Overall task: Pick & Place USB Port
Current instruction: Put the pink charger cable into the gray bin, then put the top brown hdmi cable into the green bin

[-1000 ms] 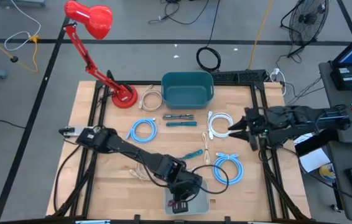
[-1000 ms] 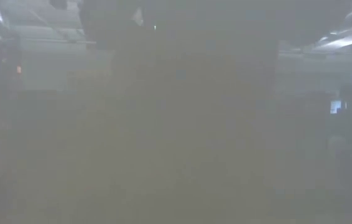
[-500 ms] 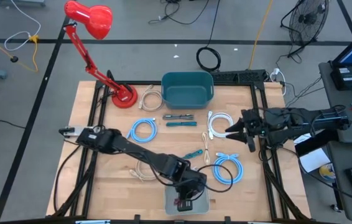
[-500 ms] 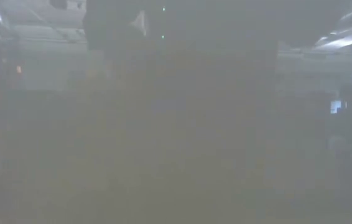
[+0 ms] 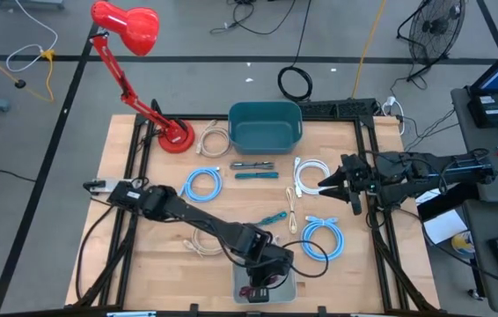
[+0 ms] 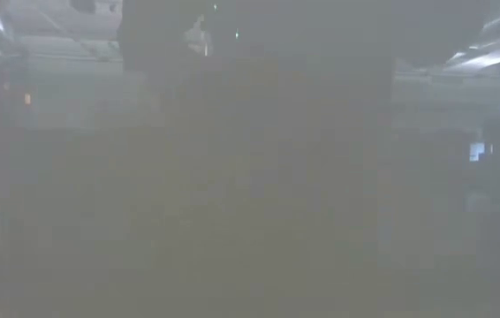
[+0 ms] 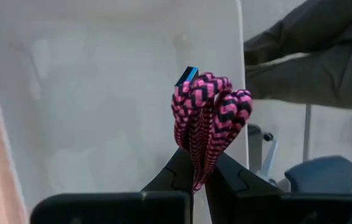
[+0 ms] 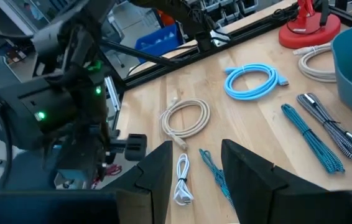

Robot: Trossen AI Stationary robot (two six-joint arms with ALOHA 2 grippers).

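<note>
Pink-and-black braided USB cable (image 7: 204, 121), folded in a bundle with a blue plug tip, is clamped between the left gripper (image 7: 199, 180) fingers over the grey tray (image 5: 286, 283). Blue coiled cable (image 5: 323, 238) lies just beside. Right gripper (image 5: 329, 182) hangs near the white cable (image 5: 309, 176), jaws apart.

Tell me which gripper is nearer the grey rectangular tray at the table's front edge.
Left. The left gripper hangs directly over the grey tray, clamping a pink-and-black braided cable. The right gripper hovers open far off, beside a white cable coil.

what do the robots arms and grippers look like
Both arms are dark, near-black jointed links with black cables running along them. The left gripper and right gripper each end in two matte black, wedge-shaped fingers. Small green indicator lights glow on the left arm's housing.
</note>
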